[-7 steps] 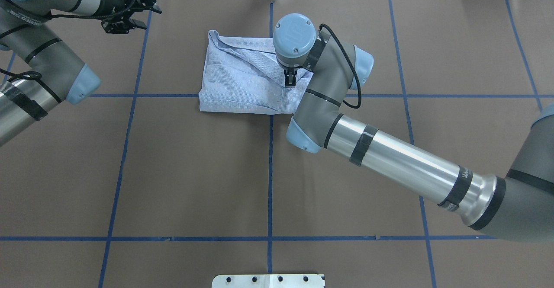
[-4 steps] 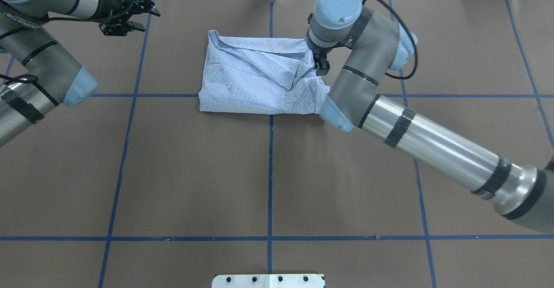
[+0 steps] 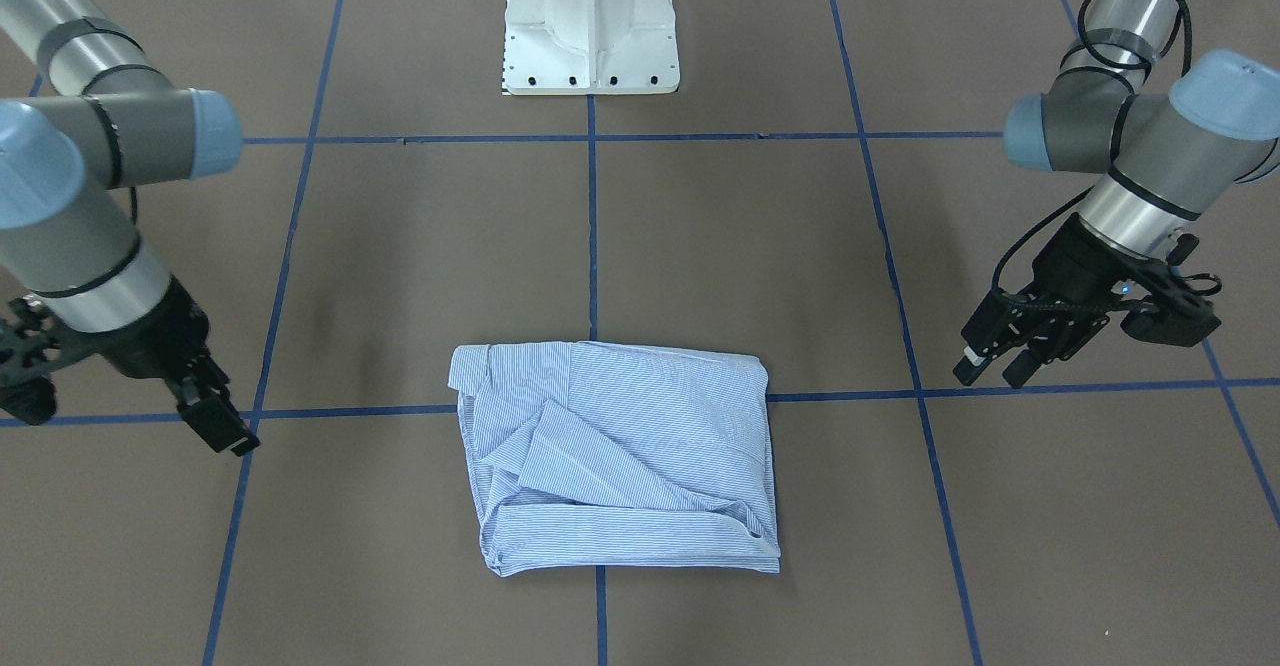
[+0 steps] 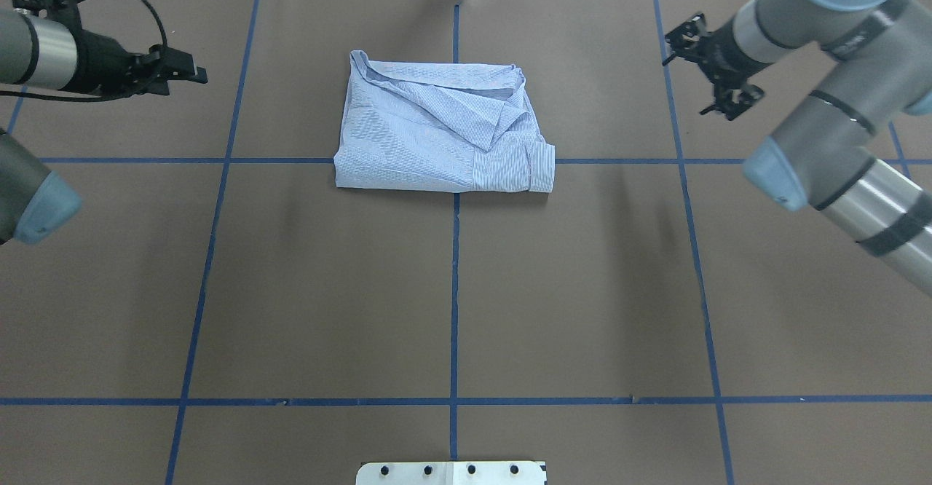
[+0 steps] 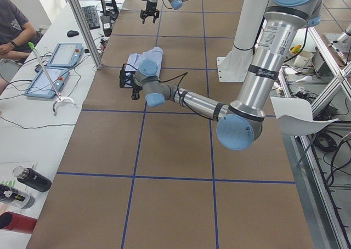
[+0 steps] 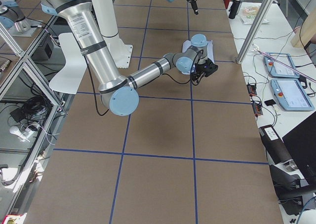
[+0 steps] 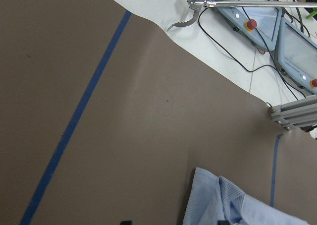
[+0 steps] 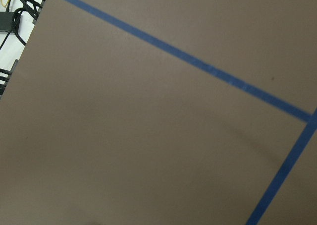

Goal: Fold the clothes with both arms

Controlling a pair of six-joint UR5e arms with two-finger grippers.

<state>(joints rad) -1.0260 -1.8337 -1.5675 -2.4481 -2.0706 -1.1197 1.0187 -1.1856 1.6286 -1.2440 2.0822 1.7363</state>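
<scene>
A: Where is the shirt (image 4: 437, 143)?

B: It lies folded into a rough rectangle, flat on the brown worktop (image 4: 328, 288). It sits across the centre tape line (image 4: 454, 288), on the side away from the white base (image 3: 590, 26). The collar and a loose flap lie on top.

A: And the hands?

B: Neither touches it. The left hand (image 3: 988, 376) hangs well off to one side, fingers spread, holding nothing. The right hand (image 3: 215, 424) hangs on the other side, also well apart. Only one finger seems to show there, but the hand is open.

A: The surface?

B: A brown paper-like covering, marked into large squares by blue tape, with faint shadows on either side of the shirt.

A: The room?

B: A white desk (image 5: 33, 150) runs along the worktop's far edge, behind an aluminium post (image 5: 82, 24). On it lie two pendants (image 5: 61, 54) with screens, a keyboard (image 5: 90, 16), cables and a few bottles (image 5: 30, 179). A person (image 5: 13, 24) sits at it, one arm resting on the top.
</scene>
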